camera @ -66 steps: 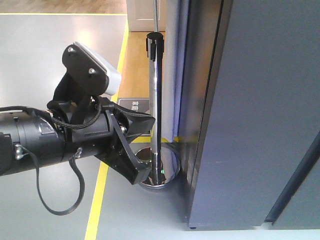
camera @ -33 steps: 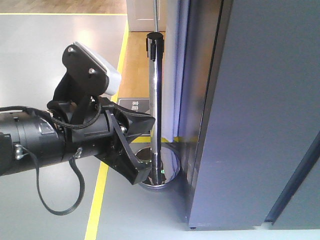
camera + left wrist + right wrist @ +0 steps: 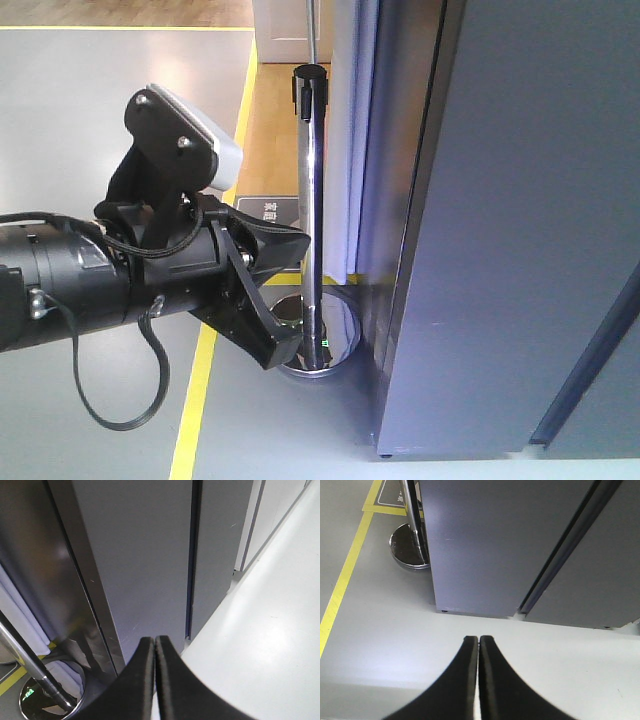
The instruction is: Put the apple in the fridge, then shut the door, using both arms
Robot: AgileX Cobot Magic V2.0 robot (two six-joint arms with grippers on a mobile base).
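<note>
Starting at your left in the front-facing view, you see the thick black cylindrical left arm (image 3: 70,285) reaching in from the edge, a white-topped camera block on its wrist and a loose black cable looping beneath it. Its black left gripper (image 3: 155,652) has both fingers pressed together with nothing between them. Just beyond it stands a polished chrome barrier post (image 3: 312,200) on a round chrome base, beside a yellow floor line (image 3: 195,400). Further right rises the tall dark grey fridge (image 3: 520,220), its flat dark grey door (image 3: 490,540) shut flush. In the right wrist view, the black right gripper (image 3: 478,655) is likewise closed and empty, hanging over pale floor before the fridge. You cannot see the apple in any view.
</note>
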